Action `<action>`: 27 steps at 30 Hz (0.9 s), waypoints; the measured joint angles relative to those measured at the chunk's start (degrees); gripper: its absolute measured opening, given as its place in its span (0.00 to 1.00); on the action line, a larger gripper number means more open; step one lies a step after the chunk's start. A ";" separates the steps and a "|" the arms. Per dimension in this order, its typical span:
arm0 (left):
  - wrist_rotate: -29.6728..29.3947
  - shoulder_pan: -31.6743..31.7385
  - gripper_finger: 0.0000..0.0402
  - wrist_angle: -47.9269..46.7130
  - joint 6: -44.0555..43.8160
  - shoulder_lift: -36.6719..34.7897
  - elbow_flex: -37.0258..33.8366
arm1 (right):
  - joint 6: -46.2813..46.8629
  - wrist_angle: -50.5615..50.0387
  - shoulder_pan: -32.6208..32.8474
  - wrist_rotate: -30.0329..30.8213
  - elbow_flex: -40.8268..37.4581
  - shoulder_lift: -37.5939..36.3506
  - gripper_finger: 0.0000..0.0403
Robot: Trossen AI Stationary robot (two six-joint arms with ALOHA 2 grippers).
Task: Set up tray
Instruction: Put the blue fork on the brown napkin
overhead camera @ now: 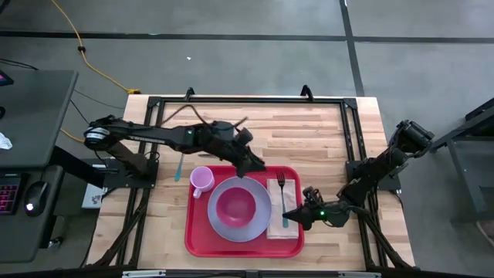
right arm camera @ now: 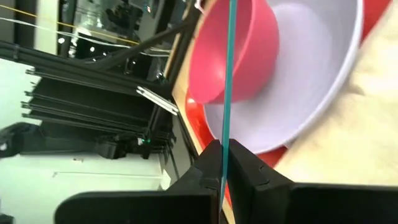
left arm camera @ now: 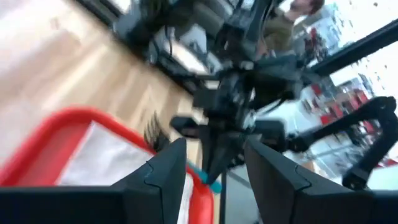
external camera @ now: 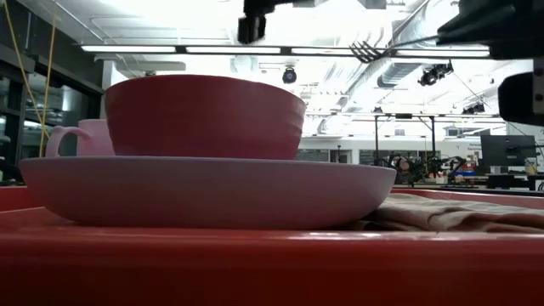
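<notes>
The red tray [overhead camera: 193, 241] lies at the near middle of the table. On it stand a lavender plate [overhead camera: 218, 222] with a pink bowl [overhead camera: 235, 205] in it, and a pink cup [overhead camera: 201, 179] at its far left corner. A tan napkin [overhead camera: 293, 193] lies at its right. A fork [overhead camera: 282, 193] with a teal handle is over the napkin, with my right gripper [overhead camera: 296, 217] shut on it. My left gripper [overhead camera: 257, 164] hovers open over the tray's far rim, with nothing between its fingers [left arm camera: 168, 177]. My right gripper pinches the fork's teal handle [right arm camera: 224, 167] near its free end between its two fingers; the handle stands edge-on between them. The fingers come from the table's right, slanting a little down. The fork points toward the far edge, its tines [external camera: 367, 49] raised above the napkin.
A teal-handled utensil [overhead camera: 178, 166] lies on the wood left of the tray's far corner. Black frame rails [overhead camera: 247, 100] run along the table's far, left and right sides. A person [left arm camera: 292, 15] shows in the room beyond the table.
</notes>
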 joint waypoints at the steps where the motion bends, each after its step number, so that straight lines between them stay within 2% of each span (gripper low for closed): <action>1: -1.17 0.00 0.49 -0.82 0.61 -1.10 0.08 | 0.40 -0.51 0.00 -0.34 0.00 0.00 0.00; 7: -5.13 0.00 0.49 -4.14 5.01 -6.52 -0.07 | 3.26 -0.28 0.00 -3.16 -2.09 -0.02 0.00; 13: -7.12 -0.98 0.49 -3.20 11.54 -11.28 -2.03 | 4.52 6.59 0.00 -3.91 -6.33 -0.02 0.00; 19: -11.42 -0.87 0.49 -1.90 11.88 -17.80 -8.65 | 4.53 15.12 -0.20 -3.73 -9.57 -0.02 0.00; 27: -13.50 -0.90 0.49 5.84 12.90 -27.49 -20.04 | 7.81 16.04 -1.64 -7.99 -9.51 -0.02 0.00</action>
